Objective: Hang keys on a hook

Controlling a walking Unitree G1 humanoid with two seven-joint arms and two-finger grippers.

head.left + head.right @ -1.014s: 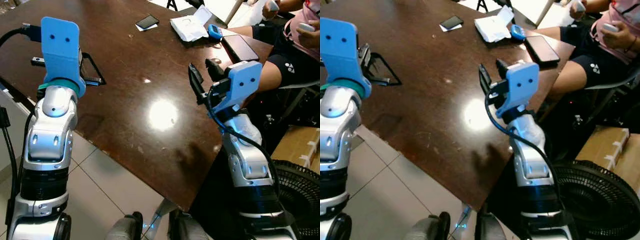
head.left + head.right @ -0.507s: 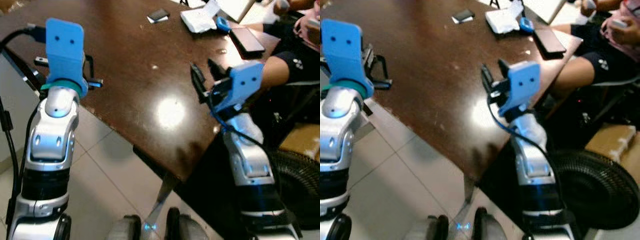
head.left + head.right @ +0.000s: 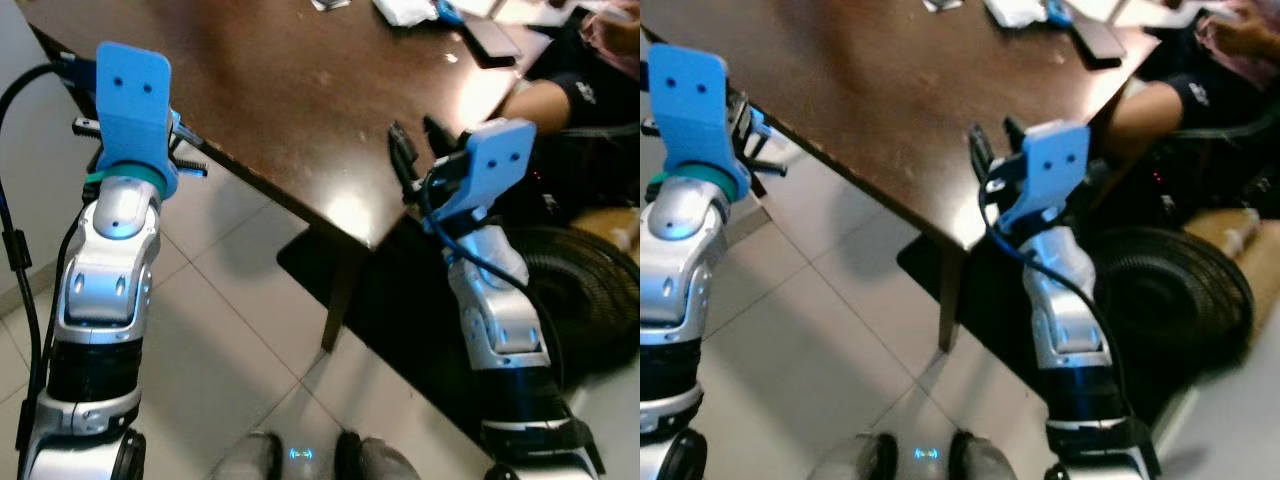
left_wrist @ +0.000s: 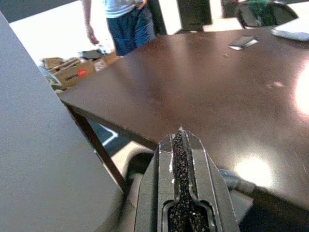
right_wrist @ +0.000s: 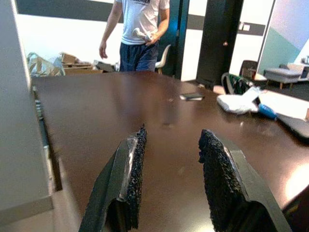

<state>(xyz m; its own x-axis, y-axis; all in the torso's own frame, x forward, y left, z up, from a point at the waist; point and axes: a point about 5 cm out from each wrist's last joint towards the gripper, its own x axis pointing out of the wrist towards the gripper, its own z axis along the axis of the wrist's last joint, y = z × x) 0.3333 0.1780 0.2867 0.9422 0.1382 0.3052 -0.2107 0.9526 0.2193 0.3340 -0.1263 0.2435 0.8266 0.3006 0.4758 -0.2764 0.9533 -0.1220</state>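
the left gripper (image 4: pixel 181 159) is pressed closed, and whatever lies between its fingers (image 3: pixel 185 150) is hidden. beyond the right gripper (image 5: pixel 169 159), a standing person (image 5: pixel 140 29) is cut off at the frame's top edge.

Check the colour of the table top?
Dark brown, glossy table top, clearest in the right wrist view beyond the right gripper.

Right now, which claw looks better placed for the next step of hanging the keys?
Hard to say. The left claw is shut, and whether it has the keys I cannot tell. The right claw is open and empty over the table.
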